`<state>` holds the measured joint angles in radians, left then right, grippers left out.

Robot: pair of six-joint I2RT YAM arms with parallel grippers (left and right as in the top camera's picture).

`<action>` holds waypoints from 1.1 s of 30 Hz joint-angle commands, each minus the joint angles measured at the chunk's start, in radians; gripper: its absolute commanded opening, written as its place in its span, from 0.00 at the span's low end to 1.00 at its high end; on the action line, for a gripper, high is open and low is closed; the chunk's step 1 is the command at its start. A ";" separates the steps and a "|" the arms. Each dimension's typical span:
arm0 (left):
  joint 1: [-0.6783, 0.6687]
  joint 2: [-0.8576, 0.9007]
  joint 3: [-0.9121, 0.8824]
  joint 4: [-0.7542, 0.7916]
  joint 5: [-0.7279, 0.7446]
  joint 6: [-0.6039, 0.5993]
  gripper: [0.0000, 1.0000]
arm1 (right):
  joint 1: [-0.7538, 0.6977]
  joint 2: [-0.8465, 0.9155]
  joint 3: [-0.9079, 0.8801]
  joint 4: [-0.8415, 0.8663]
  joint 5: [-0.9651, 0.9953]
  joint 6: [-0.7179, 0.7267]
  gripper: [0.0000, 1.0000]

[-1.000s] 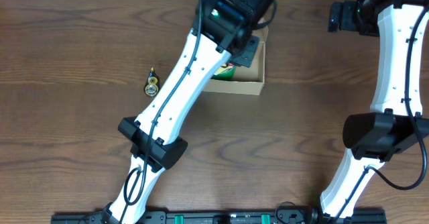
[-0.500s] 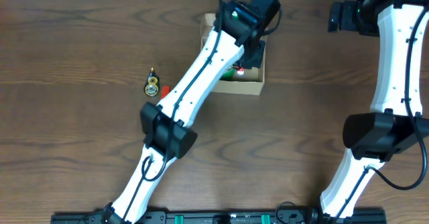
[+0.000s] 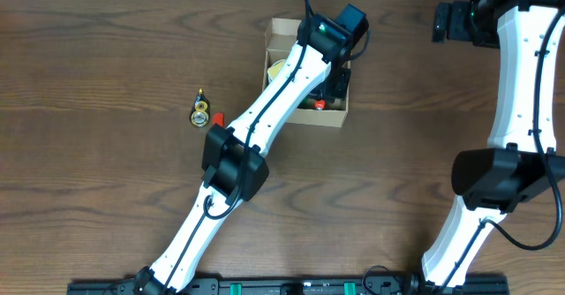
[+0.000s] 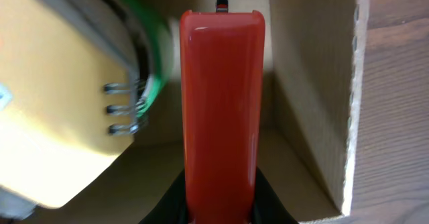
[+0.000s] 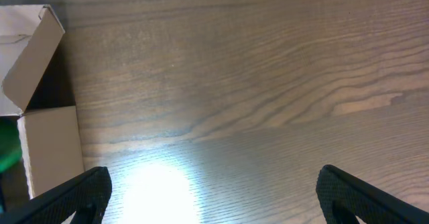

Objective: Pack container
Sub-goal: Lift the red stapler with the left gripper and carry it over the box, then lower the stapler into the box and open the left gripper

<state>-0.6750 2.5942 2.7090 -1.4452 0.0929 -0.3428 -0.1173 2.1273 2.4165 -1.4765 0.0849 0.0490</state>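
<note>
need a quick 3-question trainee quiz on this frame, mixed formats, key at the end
1. True or false: the left gripper is shut on a red bar inside the container.
2. The round item lying beside the red bar is mainly: A) blue B) yellow C) black
3. Fill in: the right gripper hangs over bare table with its jaws ____.

Key: 1 true; 2 B; 3 open
</note>
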 commanded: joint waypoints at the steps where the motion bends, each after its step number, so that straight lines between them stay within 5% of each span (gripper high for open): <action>1: 0.000 0.028 -0.004 0.004 0.043 0.004 0.06 | 0.003 0.006 0.000 -0.001 0.000 0.010 0.99; 5: 0.000 0.031 -0.004 0.010 0.043 0.003 0.07 | 0.003 0.006 0.000 -0.001 0.000 0.010 0.99; 16: 0.000 0.031 -0.004 0.020 0.038 0.003 0.31 | 0.003 0.006 0.000 -0.001 0.000 0.010 0.99; 28: 0.014 -0.005 0.046 -0.035 -0.081 0.059 0.25 | 0.003 0.006 0.000 -0.001 0.000 0.010 0.99; 33: 0.038 -0.081 0.151 -0.089 -0.194 0.082 0.34 | 0.003 0.006 0.000 -0.001 0.000 0.010 0.99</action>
<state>-0.6617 2.6057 2.7815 -1.5169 0.0029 -0.2874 -0.1173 2.1273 2.4165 -1.4765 0.0849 0.0486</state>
